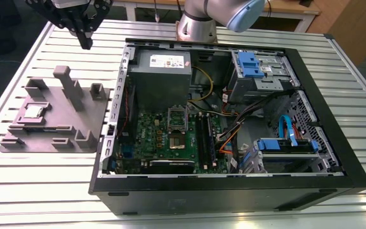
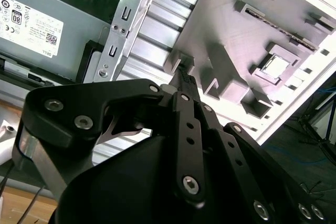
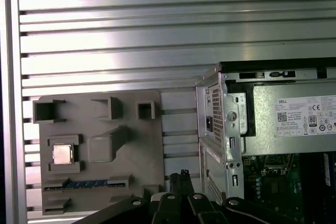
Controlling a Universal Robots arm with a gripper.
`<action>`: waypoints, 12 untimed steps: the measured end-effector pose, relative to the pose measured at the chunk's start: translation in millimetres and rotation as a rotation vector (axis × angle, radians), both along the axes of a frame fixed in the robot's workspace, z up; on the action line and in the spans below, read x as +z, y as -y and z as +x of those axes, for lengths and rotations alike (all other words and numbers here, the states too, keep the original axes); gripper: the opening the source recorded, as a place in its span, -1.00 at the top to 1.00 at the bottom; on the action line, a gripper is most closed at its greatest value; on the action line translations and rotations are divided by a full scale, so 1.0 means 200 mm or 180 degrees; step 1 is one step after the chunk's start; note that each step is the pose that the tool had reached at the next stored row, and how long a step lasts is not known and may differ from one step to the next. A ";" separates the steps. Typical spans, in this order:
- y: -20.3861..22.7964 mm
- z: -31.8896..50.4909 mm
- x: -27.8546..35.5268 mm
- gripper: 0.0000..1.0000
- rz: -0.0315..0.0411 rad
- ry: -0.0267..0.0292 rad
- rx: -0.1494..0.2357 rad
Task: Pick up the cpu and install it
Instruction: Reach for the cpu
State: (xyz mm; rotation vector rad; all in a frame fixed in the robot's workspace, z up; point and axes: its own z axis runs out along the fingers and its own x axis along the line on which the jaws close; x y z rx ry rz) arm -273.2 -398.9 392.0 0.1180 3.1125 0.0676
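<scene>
One cpu is present: a small flat square chip with a bright silver-grey metal top. It is seated in a square recess of one grey moulded fixture, a matt plate with raised blocks, posts and slots. The cpu lies below the gripper and well apart from it, and is not touched.

The black gripper is held in the air above the fixture's far edge. Its fingers are drawn together to a narrow tip, and nothing is held between them.

The fixture is set on a table of ribbed aluminium slats. To the exterior view's right of the gripper, one black computer case lies open on its side. Inside it, one grey metal power supply is fitted nearest the gripper. One white printed label is fixed to it.

Farther from the gripper, one green motherboard is seen with one silver socket frame. Two blue plastic brackets are mounted on the drive bays.
</scene>
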 end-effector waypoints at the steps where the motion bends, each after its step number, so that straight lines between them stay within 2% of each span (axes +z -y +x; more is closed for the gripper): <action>1: 0.000 -0.001 0.000 0.80 0.0000 0.0000 0.0000; 4: 0.000 -0.004 0.000 0.80 0.0000 0.0000 0.0000; 5: 0.000 -0.014 0.000 0.80 0.0000 0.0000 0.0000; 6: 0.000 -0.043 -0.001 0.80 0.0000 0.0000 0.0000; 12: 0.000 -0.049 -0.001 0.80 0.0000 0.0000 0.0000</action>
